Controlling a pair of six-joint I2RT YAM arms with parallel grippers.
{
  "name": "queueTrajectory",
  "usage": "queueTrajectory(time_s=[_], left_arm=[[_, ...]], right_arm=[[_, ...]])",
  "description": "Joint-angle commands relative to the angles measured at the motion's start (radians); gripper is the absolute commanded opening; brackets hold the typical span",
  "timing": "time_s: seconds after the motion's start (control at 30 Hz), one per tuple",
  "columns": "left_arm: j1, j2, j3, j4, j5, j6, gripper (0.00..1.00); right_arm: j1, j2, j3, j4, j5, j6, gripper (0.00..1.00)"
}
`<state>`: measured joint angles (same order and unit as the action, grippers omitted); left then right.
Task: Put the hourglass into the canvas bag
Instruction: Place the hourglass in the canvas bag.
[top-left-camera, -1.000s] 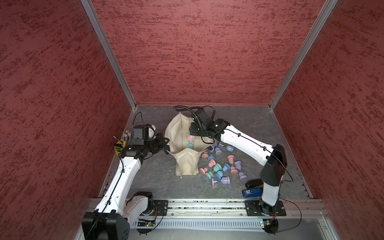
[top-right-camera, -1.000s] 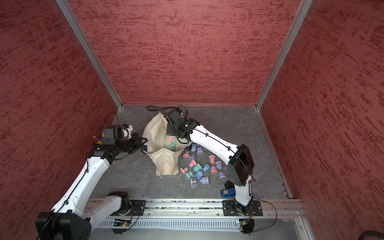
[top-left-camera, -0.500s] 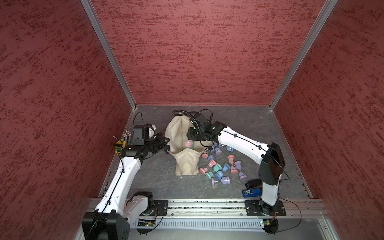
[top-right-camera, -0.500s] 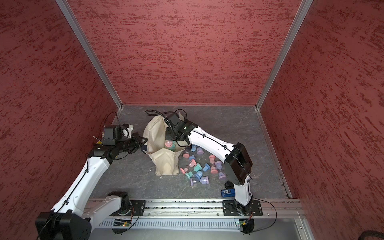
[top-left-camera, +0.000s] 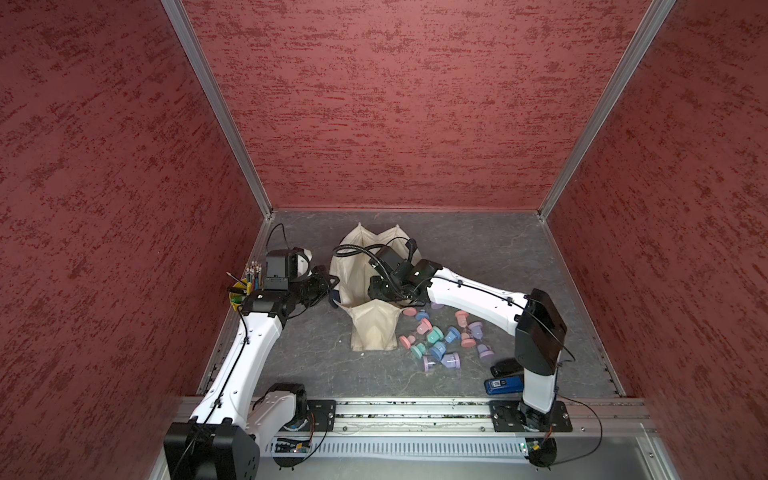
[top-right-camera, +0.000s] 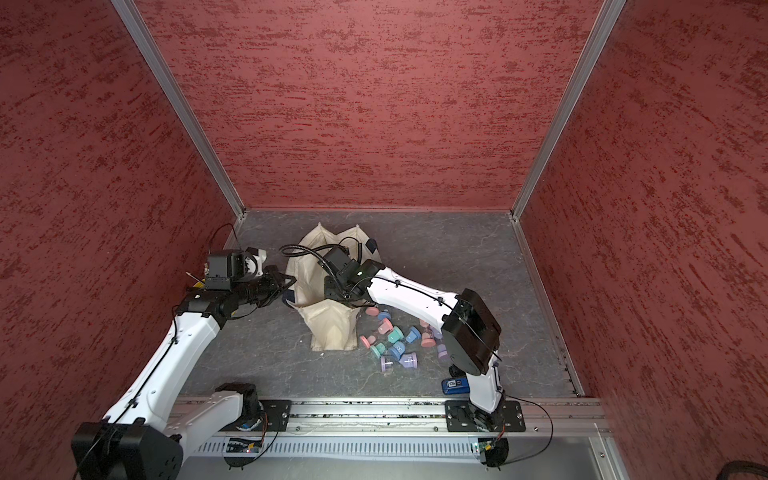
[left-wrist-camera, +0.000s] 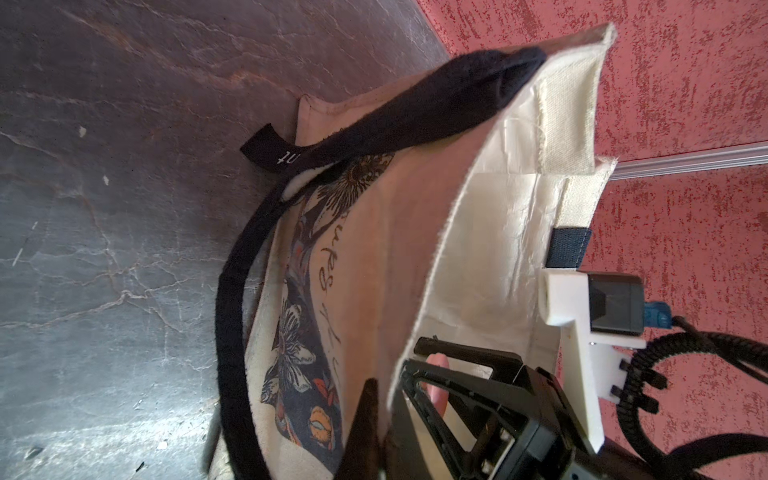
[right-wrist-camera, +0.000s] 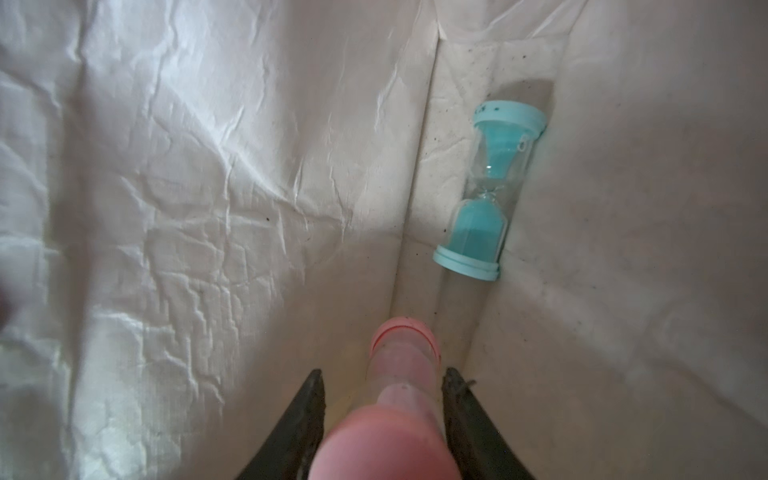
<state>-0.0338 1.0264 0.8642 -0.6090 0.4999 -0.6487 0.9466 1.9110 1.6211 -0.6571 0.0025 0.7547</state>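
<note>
Found pink hourglass (right-wrist-camera: 403, 357) low inside canvas bag (top-left-camera: 376, 332), gripped, not yet let go.
Noted right gripper (right-wrist-camera: 384, 371) closed narrowly on its clear body, cap pointing at the bag floor. Saw teal hourglass (right-wrist-camera: 488, 191) lying on its side in the bottom fold, apart from the pink one. Marked left gripper (top-left-camera: 330, 291) pinched shut on the bag's rim near the navy strap (left-wrist-camera: 232, 291). Spotted a loose pile of hourglasses (top-left-camera: 436, 345) on the grey table (top-left-camera: 478, 249) just beside the bag.

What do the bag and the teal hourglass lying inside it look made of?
Canvas bag: woven cream cloth, matte; weave and creases show. Teal hourglass: glossy clear body with highlights, glass or plastic; smooth matte teal caps, probably plastic.
</note>
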Motion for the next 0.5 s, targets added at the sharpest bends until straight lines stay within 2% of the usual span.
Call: queueTrajectory(time_s=[0.0, 0.07, 0.13, 0.4, 0.47], left_arm=[[0.002, 0.004, 0.015, 0.011, 0.012, 0.021, 0.00], [-0.002, 0.005, 0.019, 0.008, 0.010, 0.025, 0.00], [-0.004, 0.005, 0.024, 0.003, 0.010, 0.028, 0.00], [-0.008, 0.004, 0.036, -0.006, 0.010, 0.044, 0.00], [-0.008, -0.001, 0.038, -0.007, 0.011, 0.044, 0.08]], right_arm=[[0.022, -0.054, 0.010, 0.021, 0.050, 0.013, 0.57], [0.031, -0.075, 0.029, 0.009, 0.092, 0.009, 0.66], [0.035, -0.094, 0.056, -0.004, 0.128, 0.005, 0.70], [0.039, -0.212, 0.107, -0.026, 0.321, -0.029, 0.78], [0.040, -0.251, 0.103, -0.052, 0.397, -0.018, 0.83]])
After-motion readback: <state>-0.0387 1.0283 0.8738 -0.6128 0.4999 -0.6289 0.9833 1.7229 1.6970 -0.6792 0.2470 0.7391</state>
